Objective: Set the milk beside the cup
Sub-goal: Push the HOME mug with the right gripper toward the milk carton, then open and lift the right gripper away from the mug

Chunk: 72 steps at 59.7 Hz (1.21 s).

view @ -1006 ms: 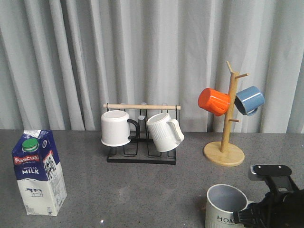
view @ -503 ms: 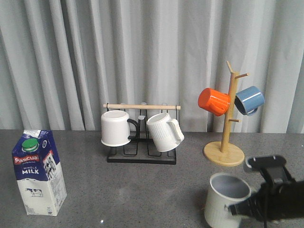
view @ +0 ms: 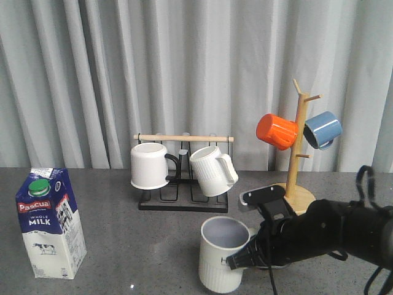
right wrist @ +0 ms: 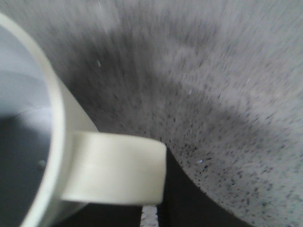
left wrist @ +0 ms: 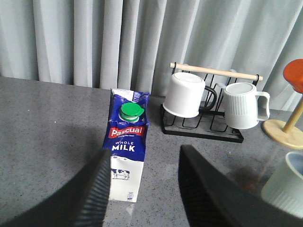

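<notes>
Your right pincer (view: 241, 260) is clamping the cup (view: 222, 252) by its handle; left pincer (left wrist: 142, 189) is hanging apart, the milk (view: 50, 223) standing untouched, well apart.

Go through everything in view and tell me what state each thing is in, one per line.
milk: upright on the table, green cap on, untouched.
cup: upright, empty, held by its handle.
right claw: shut on the cup's handle.
left claw: open, aimed at the milk.
white mug: hung on the rack.
ribbed mug: hung, tilted.
orange mug: hung on the tree.
blue mug: hung on the tree.
</notes>
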### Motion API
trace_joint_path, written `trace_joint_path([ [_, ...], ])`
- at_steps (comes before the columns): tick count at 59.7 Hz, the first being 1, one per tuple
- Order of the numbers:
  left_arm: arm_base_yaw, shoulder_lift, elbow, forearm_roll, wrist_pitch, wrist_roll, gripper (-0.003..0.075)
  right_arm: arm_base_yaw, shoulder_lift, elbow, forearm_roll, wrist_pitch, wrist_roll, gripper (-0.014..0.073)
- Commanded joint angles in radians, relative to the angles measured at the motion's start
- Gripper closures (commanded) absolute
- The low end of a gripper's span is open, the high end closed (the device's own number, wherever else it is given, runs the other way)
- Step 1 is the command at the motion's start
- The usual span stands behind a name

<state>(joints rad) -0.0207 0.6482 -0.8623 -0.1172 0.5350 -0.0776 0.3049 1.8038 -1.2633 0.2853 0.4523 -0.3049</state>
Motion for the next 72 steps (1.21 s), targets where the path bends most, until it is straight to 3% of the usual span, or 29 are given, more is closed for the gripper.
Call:
trace_joint_path([
  [1,-0.002,0.006,-0.032,-0.005,-0.068,0.001,0.0386,-0.001,-0.022,-0.042,-0.058,-0.05,0.013,0.0589],
  [15,-0.002,0.006,-0.032,-0.005,-0.068,0.001,0.0386,-0.002,-0.018,-0.042,-0.073,0.012,0.007,0.05],
  [29,-0.002,0.006,-0.032,-0.005,-0.067,0.001,0.0386,-0.004,-0.032,-0.049,-0.083,0.068,0.006,0.0277],
  [37,-0.002,0.006,-0.032,-0.005,-0.062,0.001,0.0386,-0.005,-0.077,-0.054,-0.098,0.131,0.012,0.0207],
  [57,-0.002,0.006,-0.032,-0.005,-0.061,0.001,0.0386,-0.002,-0.295,-0.053,-0.089,0.394,0.062,0.0227],
  [65,-0.002,0.006,-0.032,-0.005,-0.061,0.001,0.0386,-0.002,-0.446,0.004,-0.003,0.415,0.014,0.0309],
  [72,-0.002,0.006,-0.028,-0.005,-0.049,0.001,0.0386,-0.002,-0.614,0.129,0.097,0.374,-0.071,0.0447],
])
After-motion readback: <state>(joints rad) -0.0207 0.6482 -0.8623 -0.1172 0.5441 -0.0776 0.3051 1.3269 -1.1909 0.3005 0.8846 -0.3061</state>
